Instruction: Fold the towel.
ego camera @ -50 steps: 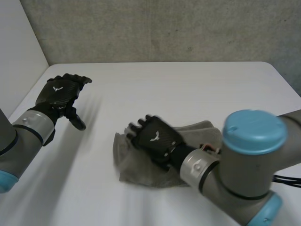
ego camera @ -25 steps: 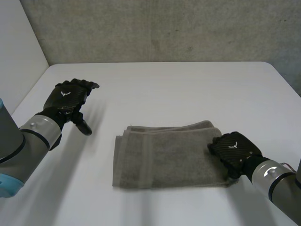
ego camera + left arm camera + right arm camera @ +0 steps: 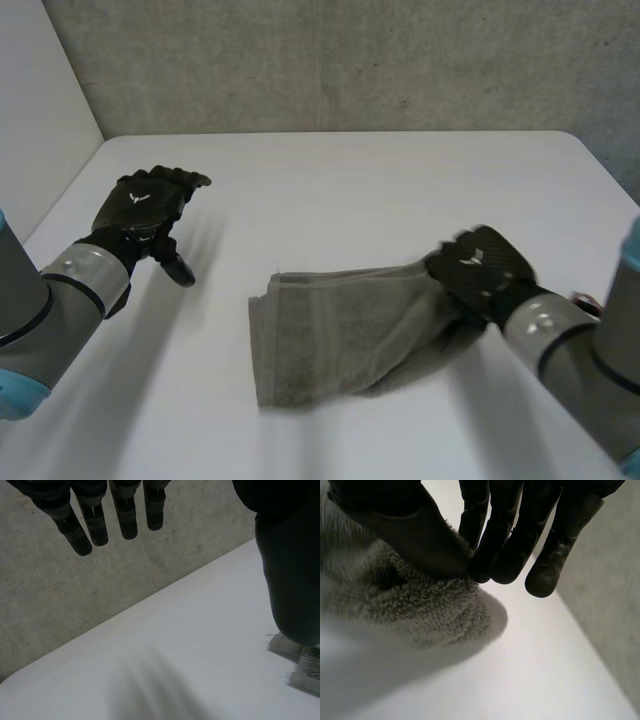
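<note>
My right hand (image 3: 478,268): thumb and fingers pinching the towel's (image 3: 340,335) right end, raised.
My left hand (image 3: 145,205): fingers relaxed, holding nothing, well apart from the towel.
Towel: grey, left part lying on the table (image 3: 350,180).

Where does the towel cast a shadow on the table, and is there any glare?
Head view: the towel casts a soft shadow on the table under its raised end, which the right robot hand pinches; no glare on the white top. Right wrist view: a broad grey shadow lies on the table beneath the bunched towel; no glare there either.
</note>
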`<state>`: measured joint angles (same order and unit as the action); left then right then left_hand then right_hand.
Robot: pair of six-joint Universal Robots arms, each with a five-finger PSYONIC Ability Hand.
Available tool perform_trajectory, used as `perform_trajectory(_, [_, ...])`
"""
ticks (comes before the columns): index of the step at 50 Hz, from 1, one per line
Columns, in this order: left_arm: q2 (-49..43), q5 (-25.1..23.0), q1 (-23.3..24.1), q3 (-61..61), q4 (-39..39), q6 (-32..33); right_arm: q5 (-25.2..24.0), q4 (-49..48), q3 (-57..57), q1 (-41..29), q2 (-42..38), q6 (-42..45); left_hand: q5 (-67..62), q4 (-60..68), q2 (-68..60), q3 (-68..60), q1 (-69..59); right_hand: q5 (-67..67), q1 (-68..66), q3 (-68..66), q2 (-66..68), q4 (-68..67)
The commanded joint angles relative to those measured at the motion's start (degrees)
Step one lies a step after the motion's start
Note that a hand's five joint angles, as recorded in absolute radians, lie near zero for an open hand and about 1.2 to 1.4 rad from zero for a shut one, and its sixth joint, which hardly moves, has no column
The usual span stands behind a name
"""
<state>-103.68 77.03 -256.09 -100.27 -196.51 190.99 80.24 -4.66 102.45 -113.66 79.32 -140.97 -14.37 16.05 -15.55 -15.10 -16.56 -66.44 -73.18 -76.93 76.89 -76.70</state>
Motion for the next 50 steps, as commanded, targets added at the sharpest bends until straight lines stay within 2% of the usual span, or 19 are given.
perform_trajectory(1, [0.6,0.1,-0.6,0.5,0.0,0.0,3.8,-0.5,-10.3,-14.2,-5.0,0.3,11.5,-3.1,2.6,2.2,3.7,-3.6,-6.8,-3.1,3.1,-3.3])
perform_trajectory(3, [2.0,0.1,-1.0,0.5,0.0,-0.1,3.5,-0.9,-15.2,-19.8,-10.4,-0.1,11.5,-3.1,2.6,2.2,3.7,-3.6,-6.8,-3.1,3.1,-3.3])
perform_trajectory(7, [3.3,0.2,-1.5,0.4,0.0,-0.6,1.6,-1.0,-19.3,-24.6,-16.1,-0.1,11.5,-3.1,2.6,2.2,3.7,-3.6,-6.8,-3.1,3.1,-3.3])
perform_trajectory(9, [4.3,0.2,-1.8,0.5,0.0,-2.6,-3.0,-0.6,-21.9,-27.0,-21.5,-0.2,11.5,-3.1,2.6,2.2,3.7,-3.6,-6.8,-3.1,3.1,-3.3])
perform_trajectory(14, [5.5,0.0,-2.0,0.3,0.1,-5.6,-7.7,-0.4,-22.1,-27.1,-23.3,-1.1,11.5,-3.1,2.6,2.2,3.7,-3.6,-6.8,-3.1,3.1,-3.3])
perform_trajectory(18, [5.7,0.0,-1.7,0.1,0.0,-6.1,-8.5,-0.8,-21.2,-27.0,-23.0,-3.7,11.3,-3.0,2.5,2.0,3.5,-3.6,-6.8,-3.1,3.1,-3.3])
perform_trajectory(19, [5.7,0.0,-1.3,0.1,0.1,-6.1,-8.5,-0.9,-20.7,-26.6,-21.8,-5.9,11.3,-3.0,2.5,2.0,3.5,4.7,1.5,5.2,-5.2,5.0])
perform_trajectory(20, [5.7,0.0,-0.9,0.1,0.1,-6.2,-8.5,-0.9,-19.9,-25.6,-19.1,-8.3,11.3,-3.0,2.5,2.0,3.5,31.4,28.2,31.9,-31.9,31.7])
perform_trajectory(21, [5.7,0.0,-0.9,0.1,0.1,-6.2,-8.5,-0.9,-19.9,-25.6,-19.1,-8.4,11.3,-3.0,2.5,2.0,3.5,31.7,28.4,32.2,-32.2,32.0])
perform_trajectory(22, [5.7,0.1,-0.6,0.1,0.1,-6.2,-8.6,-1.1,-18.4,-23.3,-15.9,-11.0,11.3,-3.0,2.5,2.0,3.5,57.4,54.1,57.8,-57.8,57.6])
perform_trajectory(23, [5.6,0.1,-0.1,0.2,0.1,-6.3,-8.7,-1.6,-16.5,-20.7,-12.9,-13.7,11.1,-2.8,2.3,1.9,3.3,63.8,60.5,64.3,-64.2,64.0])
perform_trajectory(26, [5.5,0.2,0.5,0.2,0.0,-6.4,-8.8,-2.3,-14.8,-18.5,-10.2,-16.1,11.1,-2.8,2.3,1.9,3.3,65.7,62.4,66.2,-66.1,65.9])
perform_trajectory(28, [5.0,0.4,2.8,0.7,0.0,-7.1,-8.5,-3.2,-11.9,-15.1,-5.9,-20.3,11.0,-2.6,2.1,1.7,3.1,66.4,63.2,66.9,-66.9,66.7])
perform_trajectory(35, [1.6,2.2,8.2,2.3,0.1,-9.2,-7.6,-2.3,-8.1,-7.1,-2.9,-24.3,11.0,-2.6,2.1,1.7,3.1,66.4,63.2,66.9,-66.9,66.7])
perform_trajectory(40, [-2.9,3.7,12.9,3.4,0.1,-10.1,-7.6,-1.2,-6.5,-4.2,-3.2,-24.6,10.8,-2.5,2.0,1.5,3.0,66.4,63.2,66.9,-66.9,66.7])
perform_trajectory(42, [-6.7,5.3,16.2,4.7,0.4,-10.1,-7.6,-1.2,-6.5,-3.8,-3.6,-25.2,10.8,-2.5,2.0,1.5,3.0,66.4,63.2,66.9,-66.9,66.7])
perform_trajectory(45, [-8.7,6.6,17.6,5.1,0.7,-10.0,-7.6,-1.3,-6.6,-3.8,-4.0,-25.5,10.6,-2.3,1.8,1.4,2.8,66.4,63.2,66.9,-66.9,66.7])
perform_trajectory(50, [-14.3,12.6,19.6,5.6,1.1,-9.3,-7.7,-1.3,-7.7,-4.7,-10.6,-26.4,10.8,-2.5,2.0,1.5,3.0,66.4,63.2,66.9,-66.9,66.7])
